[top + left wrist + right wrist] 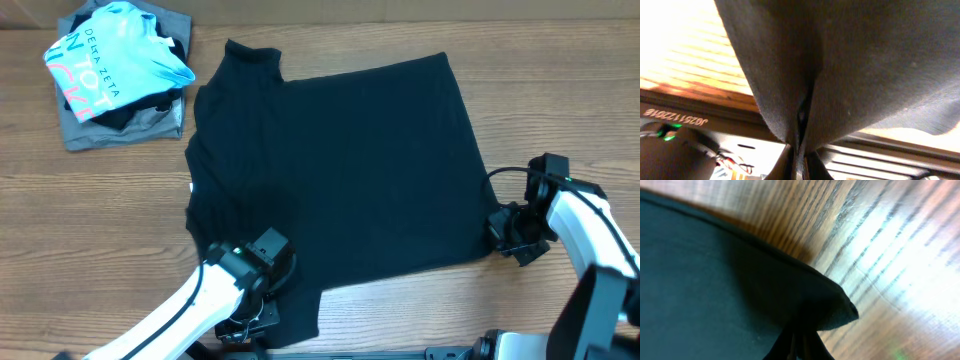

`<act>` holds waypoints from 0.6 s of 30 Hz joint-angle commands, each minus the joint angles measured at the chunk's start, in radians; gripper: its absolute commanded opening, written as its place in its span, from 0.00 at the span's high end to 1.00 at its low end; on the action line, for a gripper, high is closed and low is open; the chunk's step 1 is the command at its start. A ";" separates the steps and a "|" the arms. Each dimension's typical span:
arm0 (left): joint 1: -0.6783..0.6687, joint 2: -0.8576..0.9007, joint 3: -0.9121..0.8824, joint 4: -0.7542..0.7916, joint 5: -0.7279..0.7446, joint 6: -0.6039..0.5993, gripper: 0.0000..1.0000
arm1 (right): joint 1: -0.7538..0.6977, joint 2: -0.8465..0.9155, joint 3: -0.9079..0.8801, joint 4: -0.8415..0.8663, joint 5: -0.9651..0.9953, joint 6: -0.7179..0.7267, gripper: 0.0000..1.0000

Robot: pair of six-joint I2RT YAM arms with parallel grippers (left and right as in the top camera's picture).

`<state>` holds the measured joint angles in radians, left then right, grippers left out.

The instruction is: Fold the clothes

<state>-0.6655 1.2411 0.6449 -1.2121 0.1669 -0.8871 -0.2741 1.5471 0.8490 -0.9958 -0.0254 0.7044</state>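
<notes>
The black T-shirt (340,170) lies spread across the middle of the table. My left gripper (262,262) sits at its near left edge, shut on a pinched fold of the cloth. In the left wrist view the black T-shirt (850,65) hangs in a tent from the closed left gripper (799,160). My right gripper (503,235) is at the shirt's near right corner. The right wrist view shows that corner of the T-shirt (837,307) clamped in the shut right gripper (800,347). The neck label is visible.
A pile with a light blue DELTA ZETA shirt (110,60) on a grey garment (140,125) lies at the far left corner. Bare wooden table (90,220) shows left of and behind the black shirt. The table's near edge runs just below the left gripper.
</notes>
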 commanded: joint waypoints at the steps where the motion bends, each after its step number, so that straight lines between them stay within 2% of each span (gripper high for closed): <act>1: 0.005 -0.067 0.045 -0.019 -0.045 -0.010 0.96 | -0.002 -0.094 0.031 -0.008 0.023 0.011 0.96; 4: 0.005 -0.085 0.086 -0.018 -0.093 -0.010 0.96 | -0.002 -0.143 0.039 -0.005 0.020 0.011 0.96; 12: 0.005 -0.085 0.282 0.006 -0.401 -0.010 0.95 | -0.001 -0.178 0.056 0.104 -0.145 0.003 0.96; 18: 0.016 -0.076 0.304 0.062 -0.501 -0.006 0.90 | 0.000 -0.178 0.056 0.216 -0.171 0.003 0.96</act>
<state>-0.6647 1.1690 0.9310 -1.1553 -0.2165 -0.8871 -0.2741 1.3846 0.8783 -0.8162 -0.1616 0.7063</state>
